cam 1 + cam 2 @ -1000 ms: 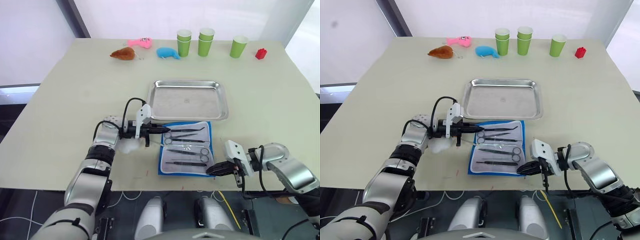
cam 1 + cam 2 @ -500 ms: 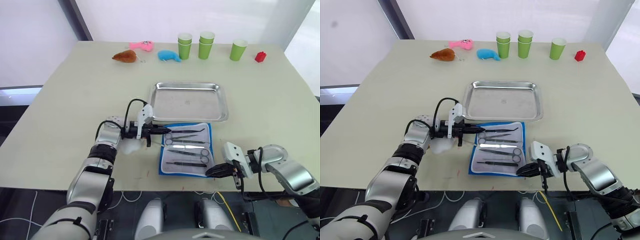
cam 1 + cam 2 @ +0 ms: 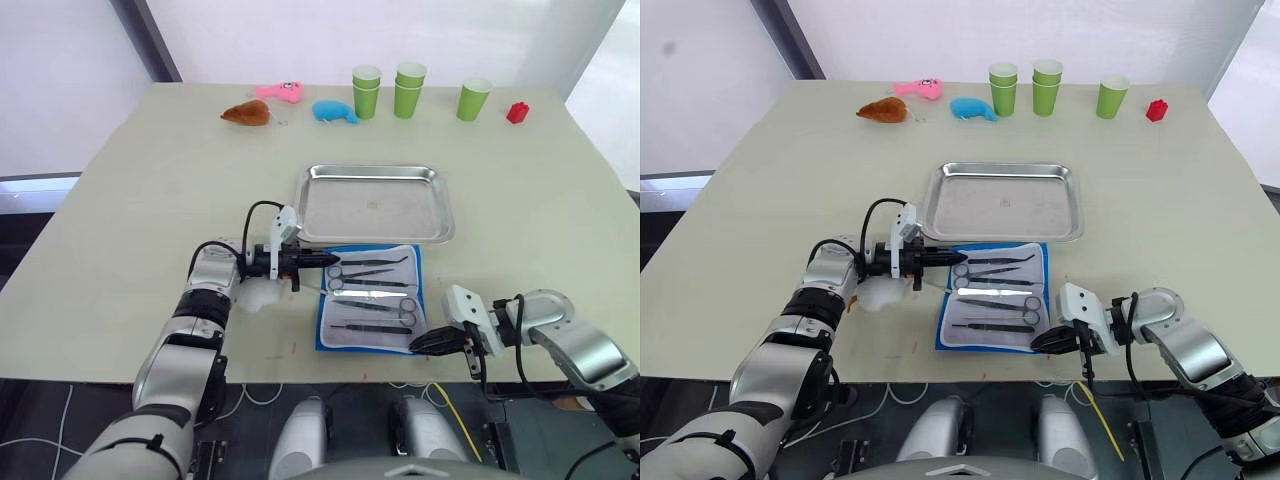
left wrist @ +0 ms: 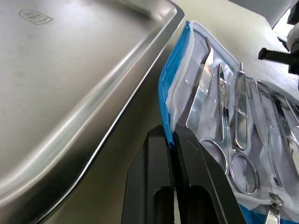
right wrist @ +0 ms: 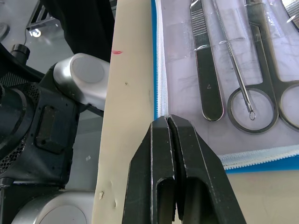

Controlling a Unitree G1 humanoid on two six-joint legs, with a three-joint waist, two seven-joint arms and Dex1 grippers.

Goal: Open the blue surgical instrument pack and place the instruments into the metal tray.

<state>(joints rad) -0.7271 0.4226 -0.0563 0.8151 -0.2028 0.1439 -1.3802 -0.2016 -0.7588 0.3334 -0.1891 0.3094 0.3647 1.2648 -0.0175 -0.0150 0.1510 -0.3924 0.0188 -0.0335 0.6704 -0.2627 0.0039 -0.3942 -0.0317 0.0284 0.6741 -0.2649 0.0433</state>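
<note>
Left wrist view: a small stamped mark on the tray (image 4: 70,70) floor is too faint to read. The left gripper (image 4: 174,135) pinches the pack's (image 3: 371,297) far left corner beside the tray's near rim. The right gripper (image 5: 168,122), fingers pressed together, grips the white zipper edge at the near right corner. Instruments (image 3: 372,290) lie in the opened pack under clear film, the nearest cut off.

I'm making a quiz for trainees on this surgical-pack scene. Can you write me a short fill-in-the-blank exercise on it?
1. The blue surgical instrument pack lies open with the instruments still ____ it.
2. The metal tray holds ____ instruments.
3. The left gripper is shut on the pack's ____.
4. Green cups stand at the table's ____ edge.

Missing: inside; no; edge; far
</note>
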